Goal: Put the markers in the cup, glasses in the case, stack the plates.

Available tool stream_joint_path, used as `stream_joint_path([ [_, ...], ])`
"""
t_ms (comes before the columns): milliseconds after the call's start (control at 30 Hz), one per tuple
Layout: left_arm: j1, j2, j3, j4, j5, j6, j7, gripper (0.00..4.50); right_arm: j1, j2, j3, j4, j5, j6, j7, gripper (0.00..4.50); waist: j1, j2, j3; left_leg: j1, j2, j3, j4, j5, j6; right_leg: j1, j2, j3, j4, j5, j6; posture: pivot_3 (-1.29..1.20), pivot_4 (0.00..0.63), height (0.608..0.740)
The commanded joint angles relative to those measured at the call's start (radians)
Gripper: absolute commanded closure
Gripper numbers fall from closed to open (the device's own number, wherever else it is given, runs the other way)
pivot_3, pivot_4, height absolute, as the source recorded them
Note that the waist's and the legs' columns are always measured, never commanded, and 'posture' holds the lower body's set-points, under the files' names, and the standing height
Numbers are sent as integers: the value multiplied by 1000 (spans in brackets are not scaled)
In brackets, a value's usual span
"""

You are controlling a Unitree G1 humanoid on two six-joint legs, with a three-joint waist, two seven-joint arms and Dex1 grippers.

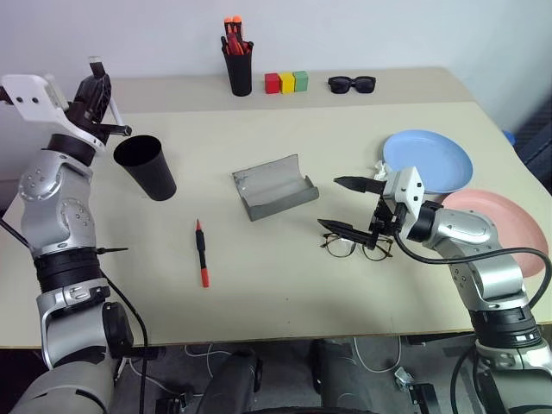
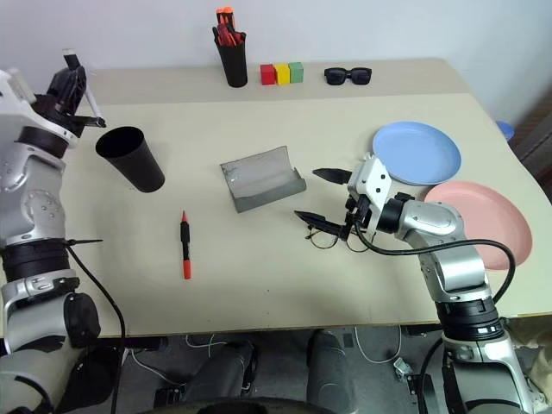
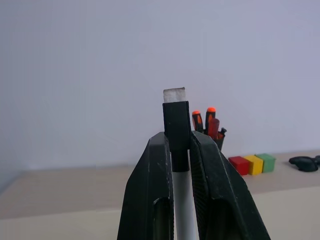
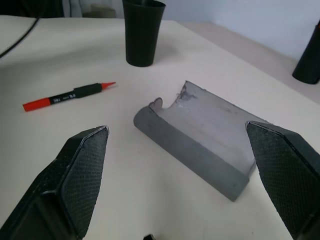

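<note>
Left pincer (image 3: 180,150) raised near the rim of the wide tapered matte black cup (image 1: 145,166), clenched on the slim white marker with a black tip (image 3: 176,130); marker stands upright between the fingers.

Black-and-red marker with a red tip (image 1: 202,252) lies flat on the beige bench (image 1: 259,285), between the cup and the near edge.

Grey hard-shell spectacle case (image 1: 273,186) sits open mid-bench, paler lining facing up.

Right pincer (image 1: 348,205) released, jaws wide, hovering level just over the thin dark wire-rimmed glasses (image 1: 357,248), which rest on the bench near the case.

Light blue round plastic plate (image 1: 429,160) and salmon pink plate (image 1: 498,216) lie side by side at right, not stacked.
</note>
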Motion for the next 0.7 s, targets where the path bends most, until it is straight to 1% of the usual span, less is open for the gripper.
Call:
stream_joint_path([
  [33, 12, 13, -1, 31, 41, -86, 26, 4475, -25, -14, -26, -30, 18, -1, 1, 0, 1, 0, 0, 0, 0, 0, 0, 0, 0, 0, 0, 0, 0, 0, 0, 0, 150, 740],
  [167, 42, -4, -17, 54, 47, -106, 29, 4475, -20, -17, -28, -28, 13, -8, 2, 0, 0, 0, 0, 0, 0, 0, 0, 0, 0, 0, 0, 0, 0, 0, 0, 0, 150, 740],
  [200, 48, -6, -23, 56, 48, -108, 28, 3528, -21, -17, -29, -28, 15, -7, 2, 0, 1, 0, 0, 0, 0, 0, 0, 0, 0, 0, 0, 0, 0, 0, 0, 0, 150, 740],
  [267, 56, -14, -32, 51, 33, -99, 13, 2577, -22, -17, -29, -28, 14, -8, 1, 0, 2, 0, 0, 0, 0, 0, 0, 0, 1, 0, 0, 0, 0, 0, 0, 0, 150, 740],
  [333, 60, -17, -36, 41, 27, -97, 8, 1479, -23, -15, -27, -27, 13, -9, 0, 0, 2, 0, 0, 0, 0, 0, 0, -1, 2, 0, 0, 0, 0, 0, 0, 0, 150, 740],
  [367, 61, -17, -38, 37, 27, -97, 8, 1063, -24, -14, -26, -27, 13, -9, -1, 0, 2, 0, 0, 0, 0, 0, 0, -1, 2, 0, 0, 0, 0, 0, 0, 0, 150, 740],
  [433, 62, -10, -39, 11, 19, -84, 2, 52, -24, -14, -25, -26, 9, -13, -2, 0, 2, 0, 0, 0, 0, 0, 0, -1, 1, 0, 0, 0, 0, 0, 0, 0, 150, 740],
  [467, 62, -5, -37, -4, 13, -68, 4, 52, -25, -14, -25, -25, 8, -14, -2, 0, 2, 0, 0, 0, 0, 0, 0, -1, 1, 0, 0, 0, 0, 0, 0, 0, 150, 740],
  [567, 73, 10, -47, -144, -39, 86, 15, 52, -26, -14, -27, -20, 8, -16, -1, 0, 1, 0, 0, 0, 0, 0, 0, -1, 1, 0, 0, 0, 0, 0, 0, 0, 150, 740],
  [667, 97, 56, -118, -398, -68, 426, 105, 52, -28, -13, -26, -13, 7, -20, 1, 0, -1, 0, 0, 0, 0, 0, 0, -2, 3, 0, 0, 0, 0, 0, 0, 0, 150, 740],
  [700, 97, 57, -118, -489, -130, 602, 165, 52, -30, -11, -25, -9, 7, -22, 1, 0, -2, 0, 0, 0, 0, 0, 0, -2, 3, 0, 0, 0, 0, 0, 0, 0, 150, 740],
])
